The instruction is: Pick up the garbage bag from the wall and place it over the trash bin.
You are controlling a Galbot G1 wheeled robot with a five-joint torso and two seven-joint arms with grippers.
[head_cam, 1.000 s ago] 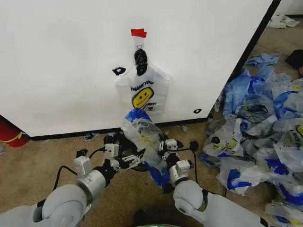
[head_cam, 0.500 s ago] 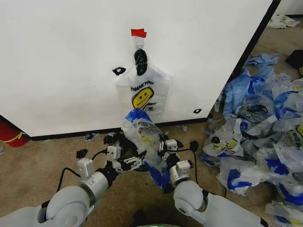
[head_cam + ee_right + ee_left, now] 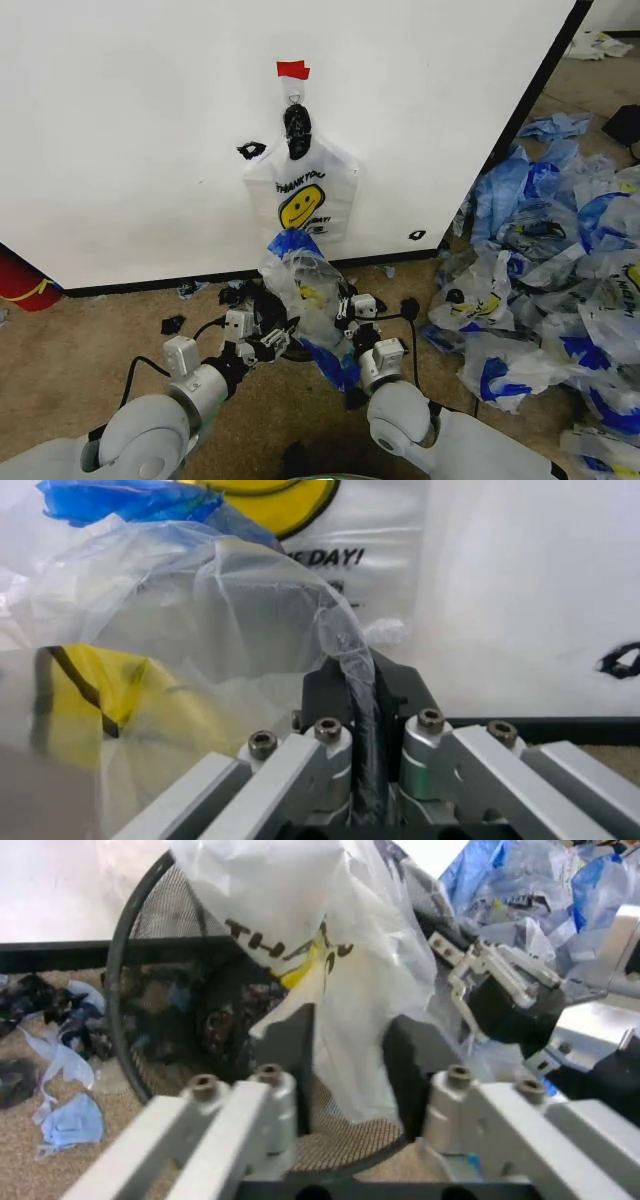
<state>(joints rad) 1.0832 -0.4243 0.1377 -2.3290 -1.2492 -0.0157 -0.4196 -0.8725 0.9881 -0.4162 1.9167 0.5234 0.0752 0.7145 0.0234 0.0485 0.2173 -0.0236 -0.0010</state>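
So the thin see-through smiley garbage bag [image 3: 305, 290] is off the plain white wall [image 3: 130, 130] and bunched up over the round black mesh trash bin [image 3: 150, 1027]. My right gripper [image 3: 362, 705] pinches one edge tight; my left gripper [image 3: 345, 1046] sits half-spread around the other. Next I'd guess: clamp and stretch the mouth over the rim.
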